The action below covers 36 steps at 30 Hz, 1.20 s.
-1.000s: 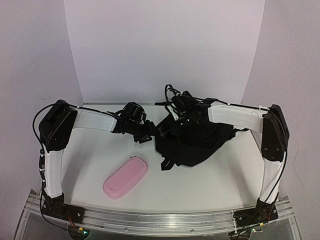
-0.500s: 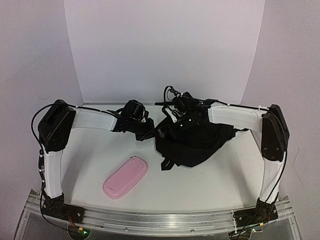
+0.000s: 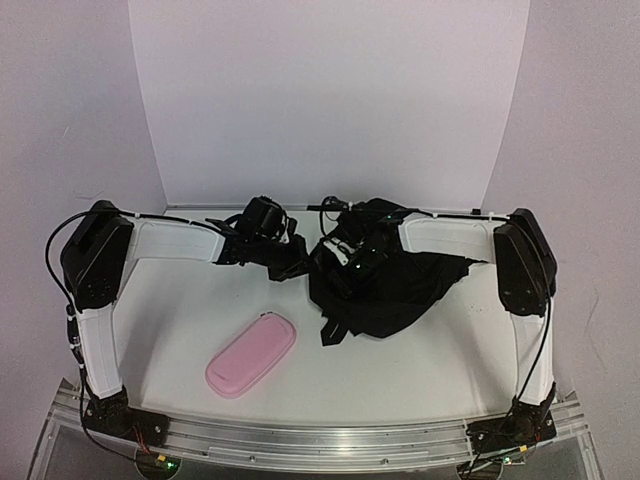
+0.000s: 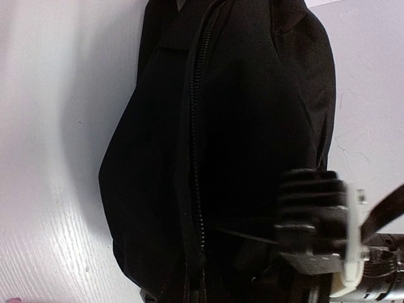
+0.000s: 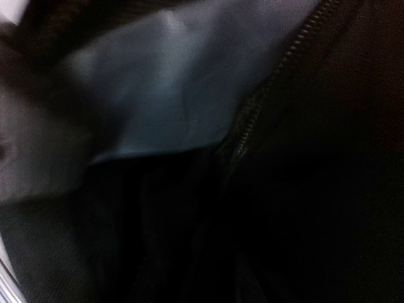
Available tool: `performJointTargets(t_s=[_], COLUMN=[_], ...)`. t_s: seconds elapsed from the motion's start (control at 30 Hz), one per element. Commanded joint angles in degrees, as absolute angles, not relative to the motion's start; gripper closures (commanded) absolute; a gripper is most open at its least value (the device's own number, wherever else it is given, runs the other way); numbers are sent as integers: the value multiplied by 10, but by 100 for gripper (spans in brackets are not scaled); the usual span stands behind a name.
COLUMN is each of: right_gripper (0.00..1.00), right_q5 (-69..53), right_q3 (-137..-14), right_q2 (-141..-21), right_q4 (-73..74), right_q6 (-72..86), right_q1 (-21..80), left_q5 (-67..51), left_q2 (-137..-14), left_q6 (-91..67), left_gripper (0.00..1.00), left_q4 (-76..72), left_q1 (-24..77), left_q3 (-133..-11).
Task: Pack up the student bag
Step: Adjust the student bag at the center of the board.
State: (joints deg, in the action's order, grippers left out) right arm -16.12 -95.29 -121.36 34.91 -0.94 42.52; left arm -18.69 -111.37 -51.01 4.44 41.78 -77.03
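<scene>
The student bag, a soft black backpack, lies crumpled at the centre right of the table. My left gripper is at its left edge and is shut on the fabric beside the zip. The bag fills the left wrist view, and my own fingers are lost in the dark there. My right gripper hovers low over the bag's upper left part. The right wrist view shows only dark fabric, a grey-blue lining and zip teeth, so the state of its jaws is not visible.
A pink oblong pencil case lies on the white table at the front left, apart from both arms. White walls close the back and sides. The right arm's wrist crosses the left wrist view at the lower right.
The left gripper has closed on the bag's left edge. The right arm has swung left, bringing its gripper down over the bag's upper left part. The pencil case has not moved.
</scene>
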Motion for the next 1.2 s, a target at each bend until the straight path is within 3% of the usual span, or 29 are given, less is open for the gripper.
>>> performJointTargets(t_s=[0.0,0.07,0.17,0.27,0.37,0.47,0.7,0.83,0.93,1.17], right_gripper=[35,24,19,21,27,31,19,23,33,65], right_q5=[-200,-213,-235,-251,-253,-237,-197,-186,-207,-342], right_q3=[-988,-988,-968,-908,-830,-787,-759,-749,-744,-745], right_q2=[-1106,-1074,-1034,-987,-942,-926,-921,-964,-1009,-1041], right_q4=[392,404,427,444,449,461,477,476,475,454], right_q6=[-24,-28,-32,-60,-83,-98,-140,-171,-173,-129], right_q1=[414,408,395,385,382,382,347,347,347,371], left_q5=[-162,-155,-142,-135,-121,-104,-149,-167,-178,-187], left_q2=[-1074,-1075,-1067,-1053,-1041,-1028,-1028,-1062,-1082,-1135], left_q6=[-513,-506,-484,-439,-382,-380,-452,-476,-482,-471], left_gripper=[98,96,83,62,50,45,25,26,34,82], left_q4=[27,36,59,88,132,166,100,64,42,55], left_q1=[402,401,401,405,418,424,445,455,455,422], left_q3=[-766,-769,-776,-790,-814,-814,-733,-731,-741,-804])
